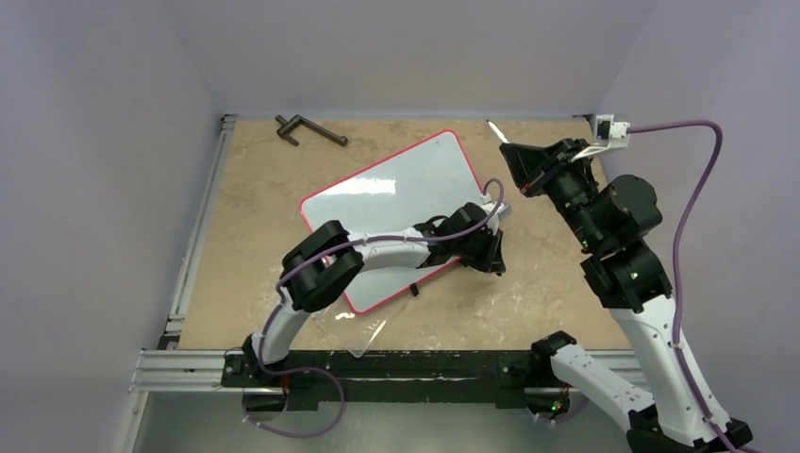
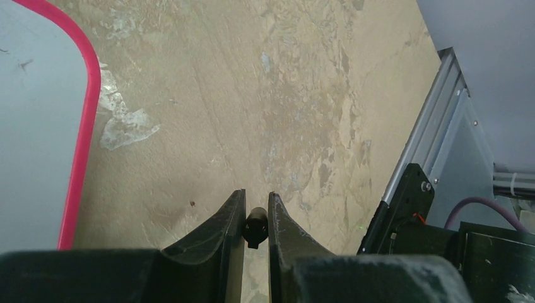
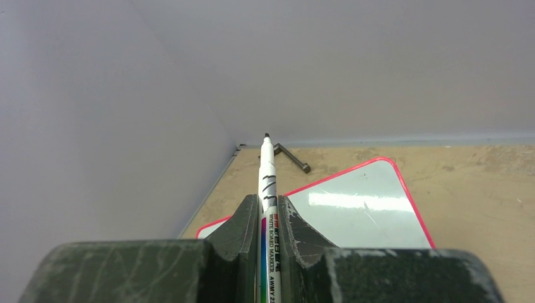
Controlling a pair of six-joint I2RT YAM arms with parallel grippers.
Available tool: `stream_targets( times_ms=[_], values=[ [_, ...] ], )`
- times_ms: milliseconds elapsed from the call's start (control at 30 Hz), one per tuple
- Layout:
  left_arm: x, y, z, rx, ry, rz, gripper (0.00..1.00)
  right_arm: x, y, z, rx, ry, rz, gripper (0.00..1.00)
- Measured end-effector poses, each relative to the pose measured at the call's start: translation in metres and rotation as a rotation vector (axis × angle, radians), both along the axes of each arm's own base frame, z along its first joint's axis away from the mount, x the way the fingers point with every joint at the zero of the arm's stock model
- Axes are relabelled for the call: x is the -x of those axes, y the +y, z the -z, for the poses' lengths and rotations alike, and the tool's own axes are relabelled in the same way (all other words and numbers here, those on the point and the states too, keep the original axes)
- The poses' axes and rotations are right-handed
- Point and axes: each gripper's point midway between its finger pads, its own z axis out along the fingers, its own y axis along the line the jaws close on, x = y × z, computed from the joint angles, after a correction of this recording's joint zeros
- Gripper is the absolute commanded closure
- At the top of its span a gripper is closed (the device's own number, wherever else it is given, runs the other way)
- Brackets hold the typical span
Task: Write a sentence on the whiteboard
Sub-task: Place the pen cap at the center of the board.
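Both end effectors (image 2: pixel 255 196) (image 3: pixel 267 199) tight — marker (image 3: pixel 267 165); cap (image 2: pixel 255 227)

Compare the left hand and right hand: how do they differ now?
The left hand is shut on a small black cap; the right hand is shut on the white marker, tip bare. The left hand points down at the table beside the whiteboard; the right hand is raised off the board, marker aimed at the back wall. Both grip narrowly.

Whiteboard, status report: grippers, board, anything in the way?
Right gripper shut on whiteboard marker, raised. Left gripper shut on black cap. Whiteboard shows no words; left arm overhangs it.
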Motion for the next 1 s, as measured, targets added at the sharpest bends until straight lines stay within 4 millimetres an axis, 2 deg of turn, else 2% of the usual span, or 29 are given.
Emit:
stream_targets(
  times_ms=[333,767,833,933,1000],
  values=[
    [0.000,-0.005,0.034,-0.074,0.035,0.029,0.67,-0.003,0.001,0.006,0.006,0.014,0.000,1.00],
    [0.005,0.000,0.038,-0.106,0.045,0.055,0.46,-0.003,0.002,0.008,0.008,0.018,-0.004,1.00],
    [0.005,0.001,0.039,-0.114,0.042,0.061,0.38,-0.003,0.002,0.008,0.009,0.018,-0.006,1.00],
    [0.005,0.002,0.037,-0.120,0.027,0.071,0.16,-0.003,0.003,0.008,0.009,0.018,-0.010,1.00],
    [0.004,0.006,0.030,-0.129,0.008,0.074,0.06,-0.002,0.004,0.008,0.010,0.017,-0.016,1.00]
  ],
)
